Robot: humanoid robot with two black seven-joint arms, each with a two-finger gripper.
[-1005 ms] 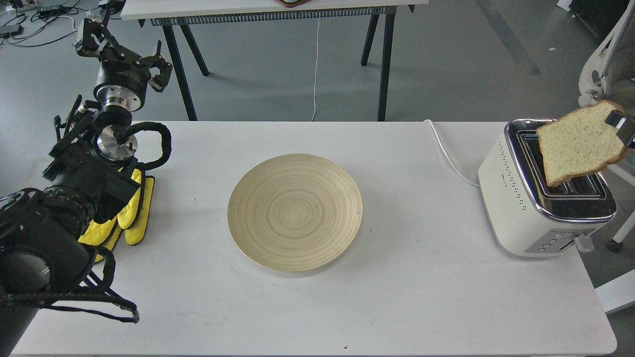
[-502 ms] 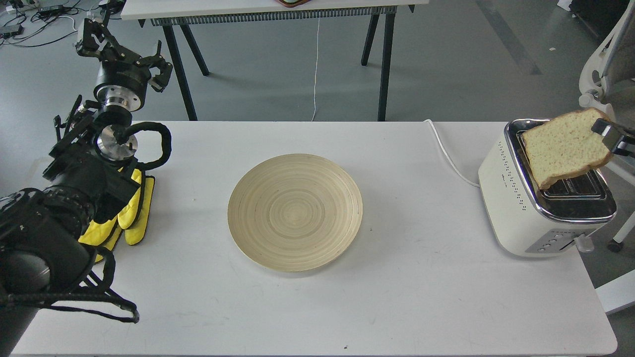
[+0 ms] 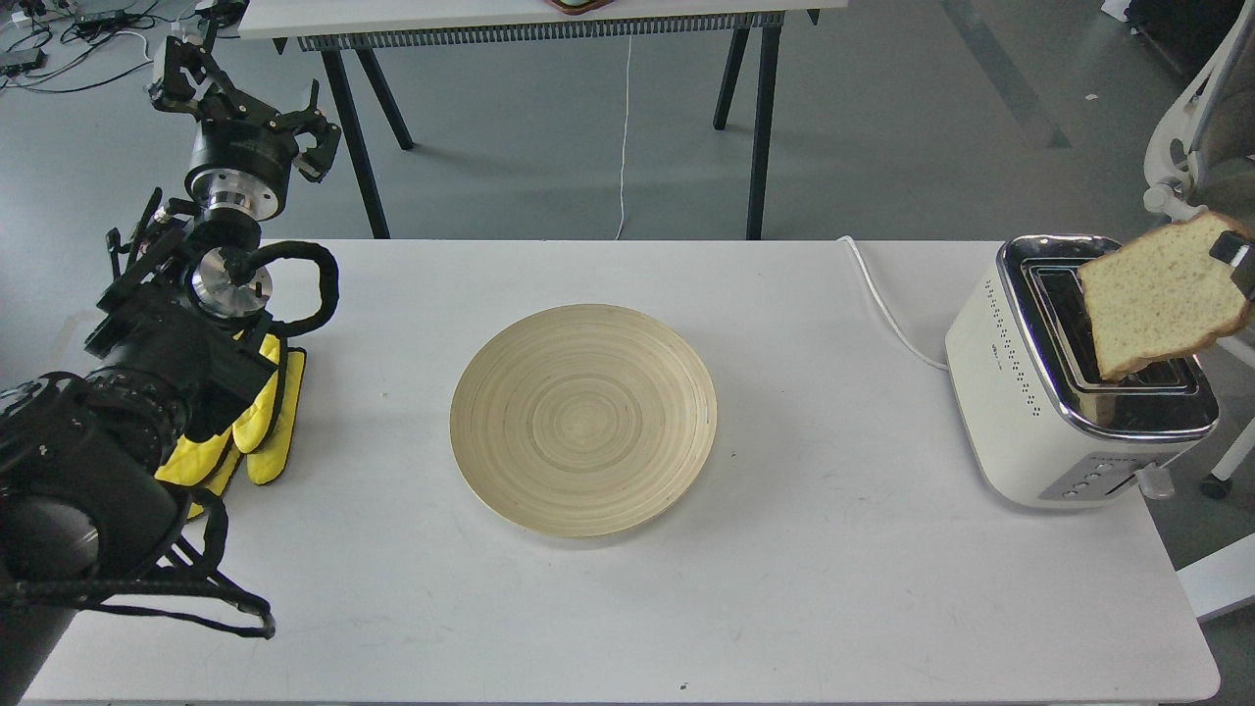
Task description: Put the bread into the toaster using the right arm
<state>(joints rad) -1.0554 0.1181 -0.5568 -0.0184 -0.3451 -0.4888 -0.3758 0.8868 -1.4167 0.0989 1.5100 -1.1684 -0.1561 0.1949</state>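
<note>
The bread (image 3: 1157, 299), a pale tan slice with a brown crust, hangs tilted over the right side of the toaster (image 3: 1020, 392), its lower corner just above the chrome top by the slots. My right gripper (image 3: 1233, 257) shows only as a black tip at the right edge of the head view, shut on the slice's upper right corner; the rest of that arm is out of view. My left gripper (image 3: 245, 103) is raised at the far left, beyond the table's back edge, with its fingers spread and nothing in it.
A round wooden plate (image 3: 583, 419) lies mid-table. Yellow mitts (image 3: 260, 422) lie under my left arm. The toaster's white cord (image 3: 882, 304) runs off the back edge. A chair (image 3: 1201, 147) stands at the right; another table (image 3: 549, 29) stands behind.
The bread and my right gripper moved left and down over the toaster half a second ago, then back right and slightly up. The left arm has not moved.
</note>
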